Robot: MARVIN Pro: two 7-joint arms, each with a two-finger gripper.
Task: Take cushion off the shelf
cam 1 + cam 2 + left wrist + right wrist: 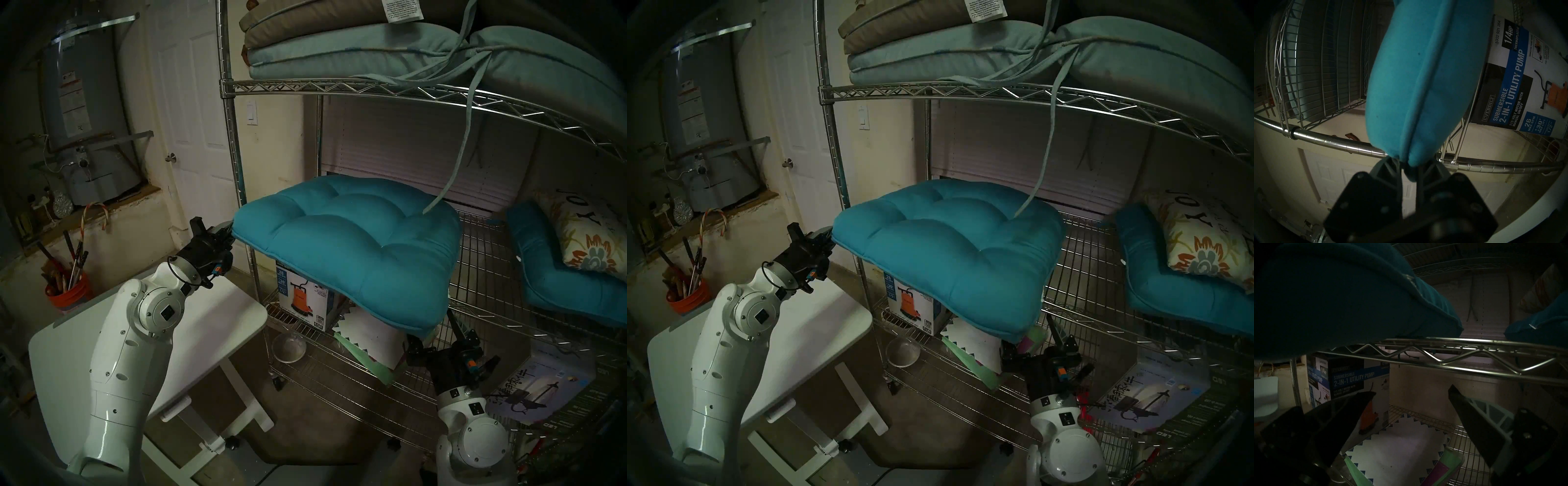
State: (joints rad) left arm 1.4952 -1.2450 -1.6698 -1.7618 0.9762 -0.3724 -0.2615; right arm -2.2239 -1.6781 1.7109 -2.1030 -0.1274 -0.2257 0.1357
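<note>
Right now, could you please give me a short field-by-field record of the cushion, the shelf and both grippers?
cushion: bright teal, tufted, partly pulled out past the shelf's front edge
shelf: chrome wire rack; the cushion's back part lies over its middle tier
left gripper: shut on the cushion's corner
right gripper: open, holding nothing, below the cushion's front edge
pump box: on the tier below the cushion

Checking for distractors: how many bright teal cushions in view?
2. One cushion overhangs the middle tier's front, pinched by the left end effector; another lies right, under the floral pillow. More may be hidden.
</note>
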